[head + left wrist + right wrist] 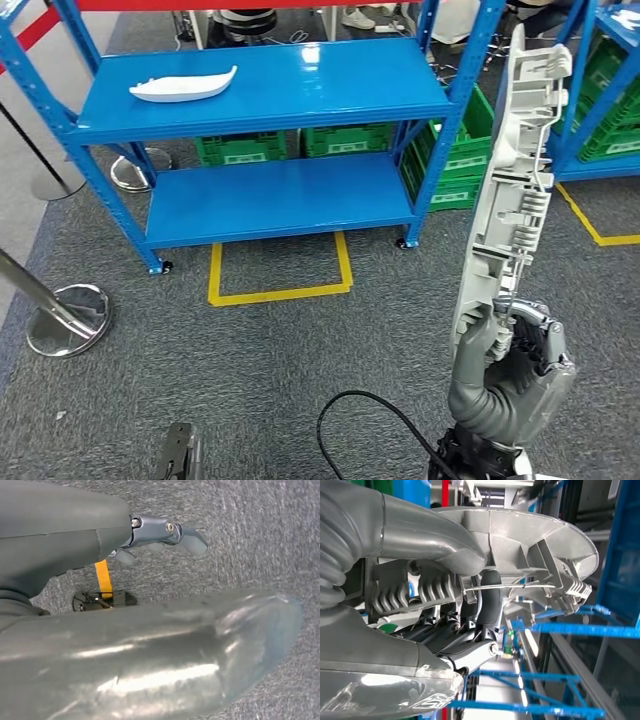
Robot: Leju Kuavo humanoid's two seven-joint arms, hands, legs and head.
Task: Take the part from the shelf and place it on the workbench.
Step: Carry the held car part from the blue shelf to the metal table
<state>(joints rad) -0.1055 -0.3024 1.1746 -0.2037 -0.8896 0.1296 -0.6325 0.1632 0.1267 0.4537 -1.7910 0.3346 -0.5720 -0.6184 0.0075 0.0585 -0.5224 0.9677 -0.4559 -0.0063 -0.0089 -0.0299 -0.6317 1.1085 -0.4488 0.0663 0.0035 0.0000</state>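
Right robot hand [513,365] clamped round the lower end of the grey ribbed part [513,170], holding it upright and well off the carpet, over to the right of the blue shelf [264,95]. Thumb on one face, darker fingers [491,605] hooked into the ribbing on the other. Left robot hand [113,595] hanging low over the grey carpet [245,540], fingers apart, gripping nothing. Still got a second white part [183,85] lying flat on the shelf's top level, near its left end. Green crates [241,148] tucked behind the lower level.
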